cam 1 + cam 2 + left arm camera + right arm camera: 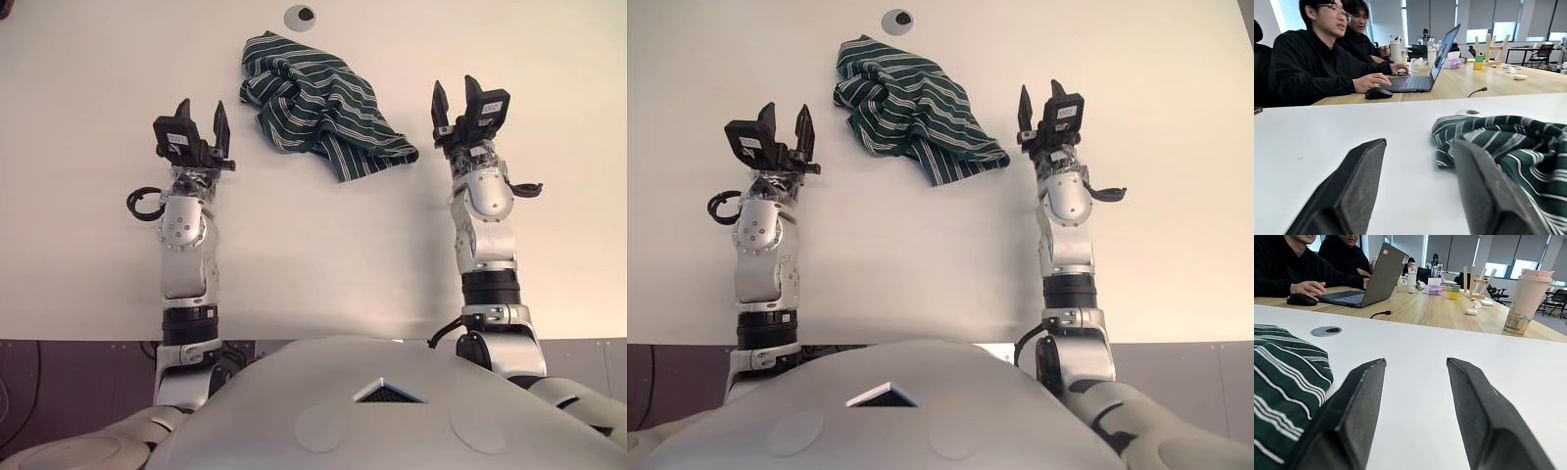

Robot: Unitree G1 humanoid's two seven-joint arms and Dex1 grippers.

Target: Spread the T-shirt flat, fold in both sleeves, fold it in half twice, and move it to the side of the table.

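Note:
A dark green T-shirt with white stripes lies crumpled in a heap on the white table, toward its far side. My left gripper stands open to the left of the heap, a short gap away, with nothing between its fingers. On the other side, my right gripper is open beside the shirt's lower right corner, also holding nothing. The shirt lies just to the right of the left fingers, and its edge sits beside the right fingers.
A round grey cable port sits in the table just beyond the shirt. A wooden desk with a laptop, a mouse and a tall cup stands behind the table.

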